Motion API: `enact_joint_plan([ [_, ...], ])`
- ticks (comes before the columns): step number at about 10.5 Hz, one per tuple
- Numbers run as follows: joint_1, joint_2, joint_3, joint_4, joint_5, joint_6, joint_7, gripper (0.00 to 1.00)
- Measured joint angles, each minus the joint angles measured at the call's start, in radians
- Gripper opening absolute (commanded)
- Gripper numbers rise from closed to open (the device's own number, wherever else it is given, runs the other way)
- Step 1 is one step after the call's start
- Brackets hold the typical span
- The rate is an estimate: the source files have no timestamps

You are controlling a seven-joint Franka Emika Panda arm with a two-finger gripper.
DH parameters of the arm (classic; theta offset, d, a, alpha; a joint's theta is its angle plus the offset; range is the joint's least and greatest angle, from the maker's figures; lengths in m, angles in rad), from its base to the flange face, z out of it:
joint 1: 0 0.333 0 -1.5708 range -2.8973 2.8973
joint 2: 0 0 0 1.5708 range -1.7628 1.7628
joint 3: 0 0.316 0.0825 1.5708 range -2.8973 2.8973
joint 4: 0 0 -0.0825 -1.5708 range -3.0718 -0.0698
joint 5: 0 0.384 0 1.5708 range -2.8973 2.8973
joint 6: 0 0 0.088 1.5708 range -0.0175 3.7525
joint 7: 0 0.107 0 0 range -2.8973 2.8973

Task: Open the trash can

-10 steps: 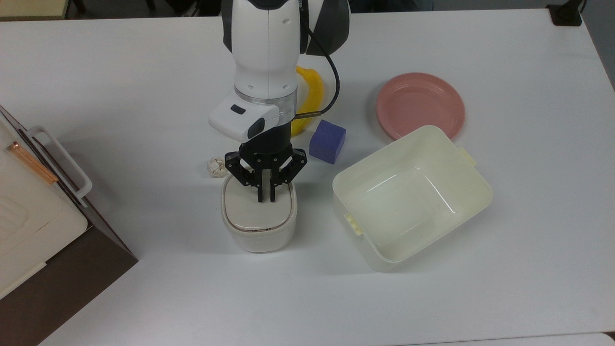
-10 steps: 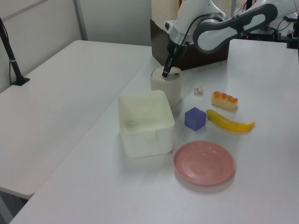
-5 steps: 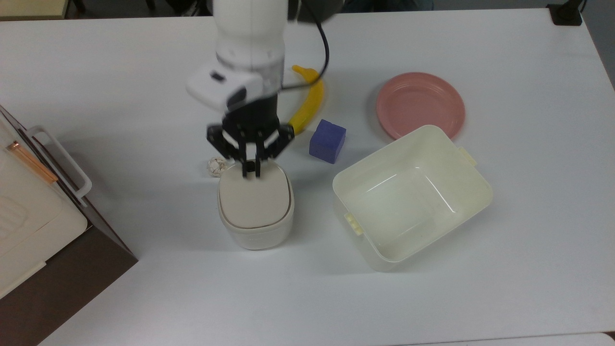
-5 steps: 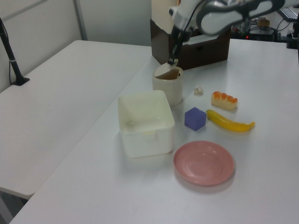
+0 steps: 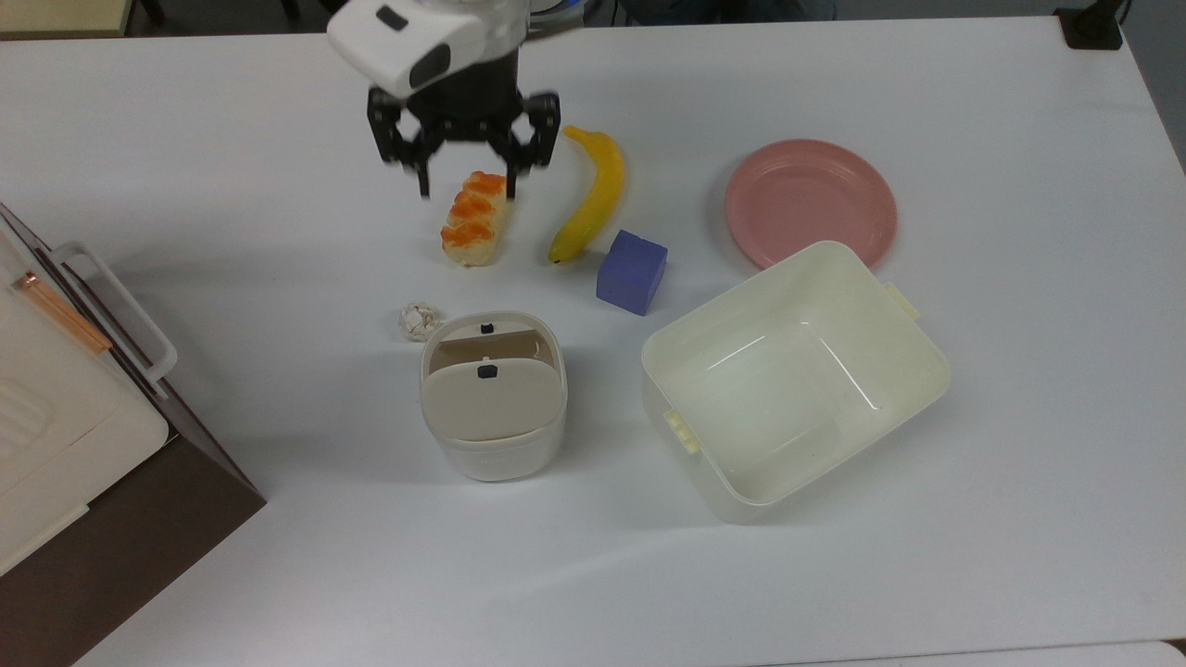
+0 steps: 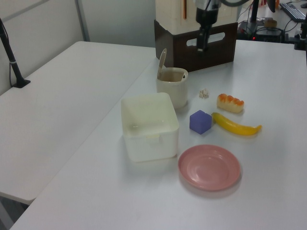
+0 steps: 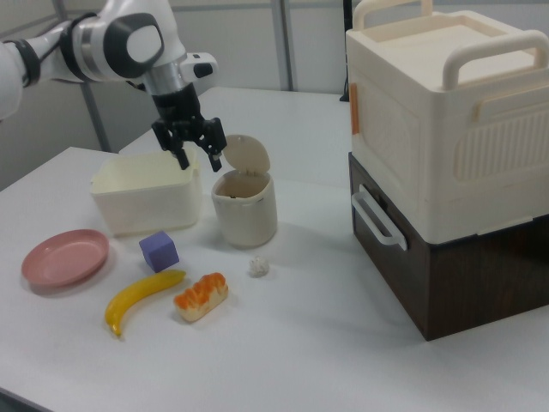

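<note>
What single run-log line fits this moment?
bin: open | lid: up | pincer: open, empty, raised away from bin | task: looks done

No readable text is shown in any view.

No words, labels, brand marks, numbers or signs can be made out on the trash can [image 5: 492, 408], the cream tub [image 5: 795, 380], the pink plate [image 5: 811, 202], the purple block [image 5: 632, 271], the large cream container [image 7: 446, 120] on its brown base, or the white casing of the robot arm [image 7: 129, 39]. All surfaces are seen as plain.
</note>
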Motion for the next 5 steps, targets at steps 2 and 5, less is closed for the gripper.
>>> enact_joint_plan([
  [2, 0.0, -0.048, 0.0, 0.0, 0.015, -0.112, 0.0, 1.0],
  [5, -0.002, -0.082, -0.007, -0.001, 0.045, -0.145, 0.001, 1.0],
])
